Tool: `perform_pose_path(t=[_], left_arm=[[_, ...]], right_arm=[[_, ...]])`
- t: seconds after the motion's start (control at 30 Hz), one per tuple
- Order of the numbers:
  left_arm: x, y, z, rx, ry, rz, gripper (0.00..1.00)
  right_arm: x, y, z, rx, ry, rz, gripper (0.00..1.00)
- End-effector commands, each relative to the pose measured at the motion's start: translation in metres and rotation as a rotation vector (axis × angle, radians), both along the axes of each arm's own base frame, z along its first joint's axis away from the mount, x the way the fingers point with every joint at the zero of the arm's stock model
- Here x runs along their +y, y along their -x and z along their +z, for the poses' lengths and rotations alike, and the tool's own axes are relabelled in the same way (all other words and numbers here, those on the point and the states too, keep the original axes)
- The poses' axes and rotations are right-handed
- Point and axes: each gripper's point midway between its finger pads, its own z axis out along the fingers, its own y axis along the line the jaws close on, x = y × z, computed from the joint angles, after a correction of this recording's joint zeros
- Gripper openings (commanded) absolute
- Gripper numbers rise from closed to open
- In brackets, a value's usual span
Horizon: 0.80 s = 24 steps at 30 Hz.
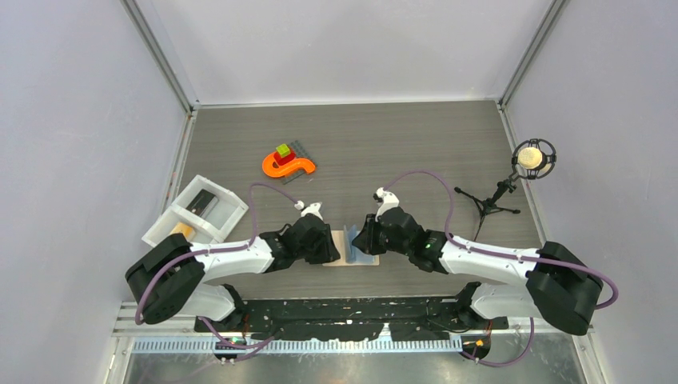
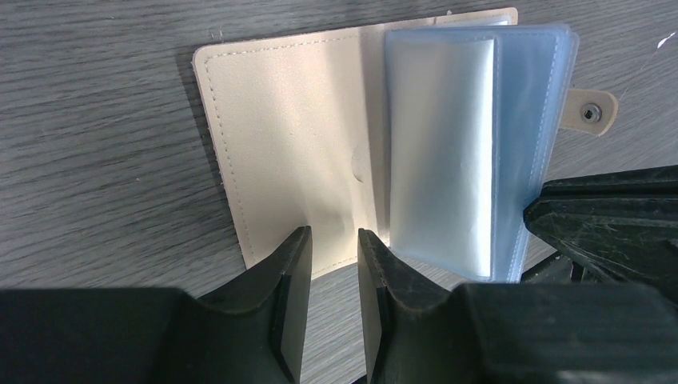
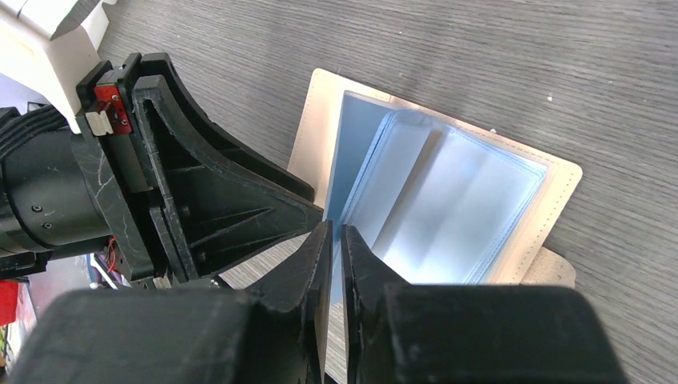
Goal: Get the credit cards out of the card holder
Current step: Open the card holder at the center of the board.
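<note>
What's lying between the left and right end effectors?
The open card holder, between the left end effector and right end effector, in the top view.

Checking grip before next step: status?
Left gripper open at card holder edge. Right gripper pinching blue sleeve. No cards showing inside. Nothing blocking.

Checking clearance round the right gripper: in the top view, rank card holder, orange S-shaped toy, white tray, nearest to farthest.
1. card holder, at the right gripper, near middle.
2. orange toy, farther back, to the left.
3. white tray, at the left edge.
</note>
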Motion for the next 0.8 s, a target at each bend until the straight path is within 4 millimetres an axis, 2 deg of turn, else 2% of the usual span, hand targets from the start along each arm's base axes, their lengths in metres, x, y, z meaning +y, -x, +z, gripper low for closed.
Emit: perform_pose_path(t=[0.0, 0.27, 0.43, 0.6, 0.77], left_arm=[[0.006, 0.014, -0.013, 0.050, -0.026, -0.021, 0.30], [0.005, 0.013, -0.010, 0.044, -0.018, -0.021, 0.31], [0.005, 0.013, -0.006, 0.039, -0.011, -0.022, 0.31], [0.005, 0.013, -0.006, 0.039, -0.012, -0.022, 0.32], [0.005, 0.013, -0.008, 0.043, -0.015, -0.021, 0.32]], right_arm=[[0.005, -0.004, 0.007, -0.034, -0.027, 0.000, 0.17], [0.005, -0.004, 0.001, -0.023, -0.011, 0.007, 0.31], [0.007, -0.003, -0.001, -0.019, -0.005, 0.018, 0.32], [0.007, -0.003, -0.002, -0.021, 0.001, 0.023, 0.42], [0.003, -0.005, 0.010, -0.046, 0.002, 0.009, 0.36]])
